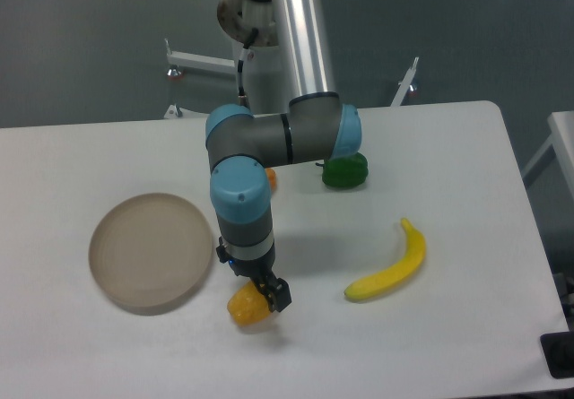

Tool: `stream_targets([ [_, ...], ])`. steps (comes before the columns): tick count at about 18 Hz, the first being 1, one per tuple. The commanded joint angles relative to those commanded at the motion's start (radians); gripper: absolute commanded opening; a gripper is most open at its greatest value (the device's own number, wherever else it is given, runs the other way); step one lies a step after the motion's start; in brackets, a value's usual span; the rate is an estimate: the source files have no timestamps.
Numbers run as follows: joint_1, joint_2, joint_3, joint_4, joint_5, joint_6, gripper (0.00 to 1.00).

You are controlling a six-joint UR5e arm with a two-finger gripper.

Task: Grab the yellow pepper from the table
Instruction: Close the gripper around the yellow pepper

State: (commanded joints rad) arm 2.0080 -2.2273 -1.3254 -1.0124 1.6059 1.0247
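The yellow pepper (245, 308) is a small, lumpy, glossy yellow-orange body. It lies on the counter (448, 148) near the front edge, just right of the round dish. Only its lower and left portions are visible; the rest is covered by the tool above it.

The gripper (256, 288) points straight down directly over the pepper. One dark finger (275, 296) is above the pepper's right side, though whether it has reached the surface cannot be determined; the opposite finger is hidden behind the wrist housing. The fingers are not closed onto the pepper, but whether they are spread around it or still above it cannot be determined from this view.

The arm has grey cylindrical links with light blue joint caps and a polished metal tube rising toward the base.

Surrounding items on the white, smooth counter:
- A shallow round dish (151, 252), beige and matte, to the left of the pepper.
- A curved yellow banana (392, 264), well apart to the right.
- A glossy green pepper (345, 171), farther back, partly behind the arm.
- An orange piece (270, 179), mostly hidden by the arm.
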Motion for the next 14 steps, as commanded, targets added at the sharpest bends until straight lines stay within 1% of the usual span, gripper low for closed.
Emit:
stream_targets([
  [5,0.0,-0.021,0.002,0.002,0.008,-0.002,1.0],
  [6,0.0,-0.026,0.002,0.002,0.009,-0.002,0.83],
  [7,0.0,-0.026,0.003,0.0,0.012,0.0,0.63],
  [9,0.0,-0.026,0.005,0.0,0.015,0.0,0.34],
  [10,0.0,-0.023,0.006,-0.003,0.014,0.002,0.29],
  [13,0.005,0.0,0.011,-0.017,0.017,0.002,0.29],
  [14,0.008,0.012,0.009,-0.032,0.015,-0.002,0.29],
])
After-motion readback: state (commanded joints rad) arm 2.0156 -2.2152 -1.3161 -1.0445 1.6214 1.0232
